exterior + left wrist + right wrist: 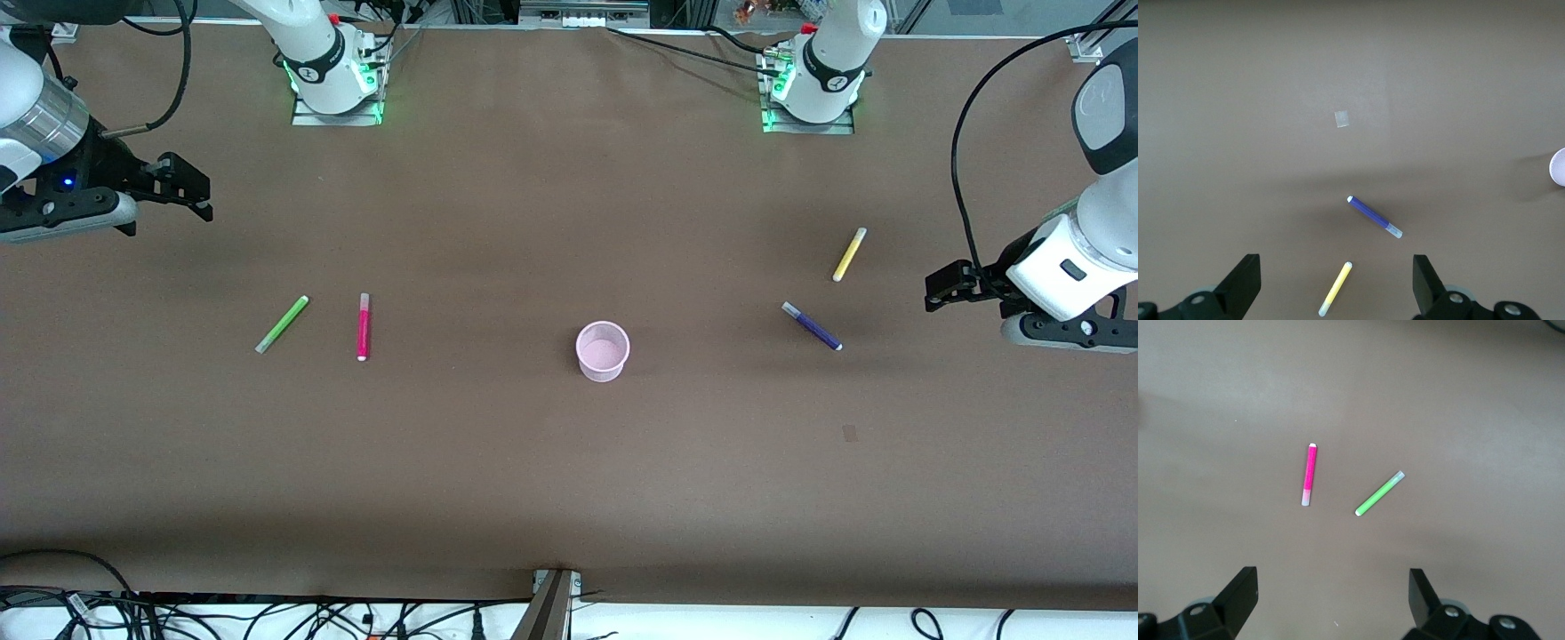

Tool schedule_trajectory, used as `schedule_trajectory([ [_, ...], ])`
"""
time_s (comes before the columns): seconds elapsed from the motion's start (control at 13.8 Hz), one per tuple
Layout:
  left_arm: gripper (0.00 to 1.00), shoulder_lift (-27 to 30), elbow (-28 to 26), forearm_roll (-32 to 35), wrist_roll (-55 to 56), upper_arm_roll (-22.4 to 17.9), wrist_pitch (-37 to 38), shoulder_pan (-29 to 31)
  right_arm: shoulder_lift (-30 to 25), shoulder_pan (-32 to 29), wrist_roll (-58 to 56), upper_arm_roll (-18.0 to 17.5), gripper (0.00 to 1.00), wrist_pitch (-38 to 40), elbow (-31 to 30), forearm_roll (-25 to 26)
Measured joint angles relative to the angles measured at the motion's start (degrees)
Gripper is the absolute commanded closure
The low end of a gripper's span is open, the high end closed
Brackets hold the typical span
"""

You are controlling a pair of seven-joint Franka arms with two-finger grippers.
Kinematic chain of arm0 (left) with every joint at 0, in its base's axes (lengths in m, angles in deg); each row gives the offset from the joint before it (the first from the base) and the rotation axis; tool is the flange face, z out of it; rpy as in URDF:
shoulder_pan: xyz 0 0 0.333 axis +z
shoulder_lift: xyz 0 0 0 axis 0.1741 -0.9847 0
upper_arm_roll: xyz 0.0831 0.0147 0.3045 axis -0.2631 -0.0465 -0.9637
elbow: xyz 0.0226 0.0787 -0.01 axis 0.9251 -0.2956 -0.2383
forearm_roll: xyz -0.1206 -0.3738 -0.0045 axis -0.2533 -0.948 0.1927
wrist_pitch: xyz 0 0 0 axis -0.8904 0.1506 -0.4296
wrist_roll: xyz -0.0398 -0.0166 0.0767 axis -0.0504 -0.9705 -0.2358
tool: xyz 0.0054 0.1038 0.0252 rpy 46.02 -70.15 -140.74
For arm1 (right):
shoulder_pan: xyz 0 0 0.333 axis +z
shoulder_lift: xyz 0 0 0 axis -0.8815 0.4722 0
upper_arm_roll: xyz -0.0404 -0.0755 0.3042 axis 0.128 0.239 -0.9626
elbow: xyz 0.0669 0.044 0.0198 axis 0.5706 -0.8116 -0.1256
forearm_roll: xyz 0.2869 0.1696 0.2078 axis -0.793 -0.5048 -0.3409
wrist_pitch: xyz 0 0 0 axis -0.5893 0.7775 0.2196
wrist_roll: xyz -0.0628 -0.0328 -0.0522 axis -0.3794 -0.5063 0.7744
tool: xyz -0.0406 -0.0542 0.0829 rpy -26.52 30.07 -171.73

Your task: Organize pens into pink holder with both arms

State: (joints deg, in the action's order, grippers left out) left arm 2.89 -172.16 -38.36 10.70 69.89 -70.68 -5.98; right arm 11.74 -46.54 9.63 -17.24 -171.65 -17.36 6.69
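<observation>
The four thin pens, green (282, 324) and pink (363, 326) toward the right arm's end of the worktop (569, 480), purple (812, 326) and yellow (849, 254) toward the left arm's, look light, hard and rolly, so pinch each mid-body; the pink holder (603, 351) sits mid-worktop, and the left end effector (944, 292) and right end effector (188, 188) hang wide open and empty.

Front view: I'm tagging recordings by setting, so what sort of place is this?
Probably a robotics lab: two bench-mounted arms, a brown table and loose cables along its edge.
</observation>
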Motion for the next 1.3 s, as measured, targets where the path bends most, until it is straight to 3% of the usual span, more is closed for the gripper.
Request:
schedule_trajectory([
  [0.79, 0.0, -0.6, -0.4, 0.0, 0.3, 0.0, 0.2, 0.3, 0.0, -0.1, 0.0, 0.0, 0.0, 0.4, 0.0, 0.0],
  [1.3, 0.0, -7.3, -3.0, 0.0, 11.3, -0.2, -2.9, 2.1, 0.0, -0.1, 0.0, 0.0, 0.0, 0.4, 0.0, 0.0],
])
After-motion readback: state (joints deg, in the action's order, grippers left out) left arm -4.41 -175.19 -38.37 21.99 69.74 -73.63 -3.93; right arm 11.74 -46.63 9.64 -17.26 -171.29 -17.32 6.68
